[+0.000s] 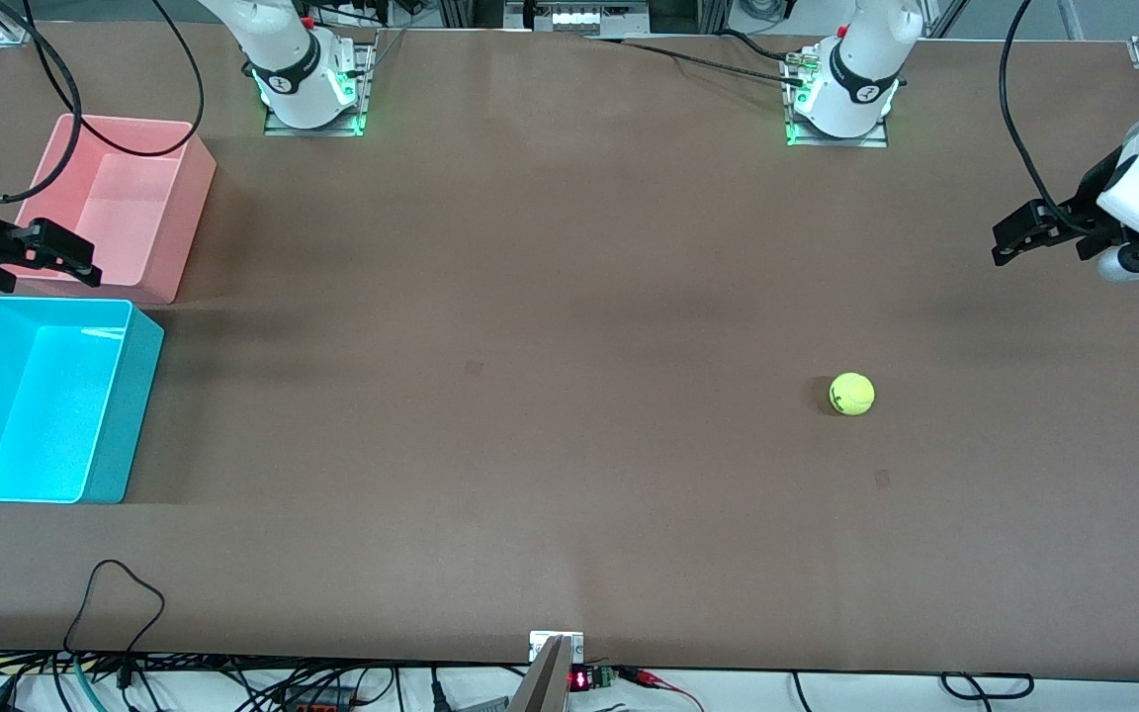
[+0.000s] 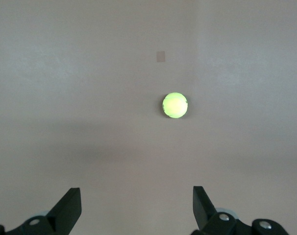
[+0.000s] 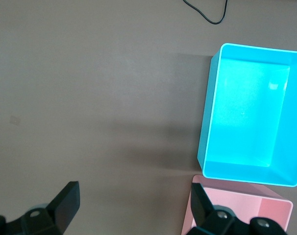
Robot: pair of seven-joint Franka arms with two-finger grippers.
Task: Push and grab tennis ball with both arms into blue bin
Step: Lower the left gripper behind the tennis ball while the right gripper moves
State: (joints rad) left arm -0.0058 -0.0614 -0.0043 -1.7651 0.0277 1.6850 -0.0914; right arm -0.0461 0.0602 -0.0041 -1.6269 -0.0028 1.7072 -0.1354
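The tennis ball (image 1: 851,394) lies on the brown table toward the left arm's end; it also shows in the left wrist view (image 2: 175,105). My left gripper (image 1: 1009,237) (image 2: 135,196) hangs open and empty in the air over the table's end, apart from the ball. The blue bin (image 1: 125,415) stands empty at the right arm's end and shows in the right wrist view (image 3: 203,122). My right gripper (image 1: 80,259) is open and empty, up over the pink bin's near edge (image 3: 134,188).
An empty pink bin (image 1: 189,227) stands right beside the blue bin, farther from the front camera; its corner shows in the right wrist view (image 3: 251,215). A black cable loop (image 1: 115,583) lies near the table's front edge. Small tape marks (image 1: 474,368) dot the table.
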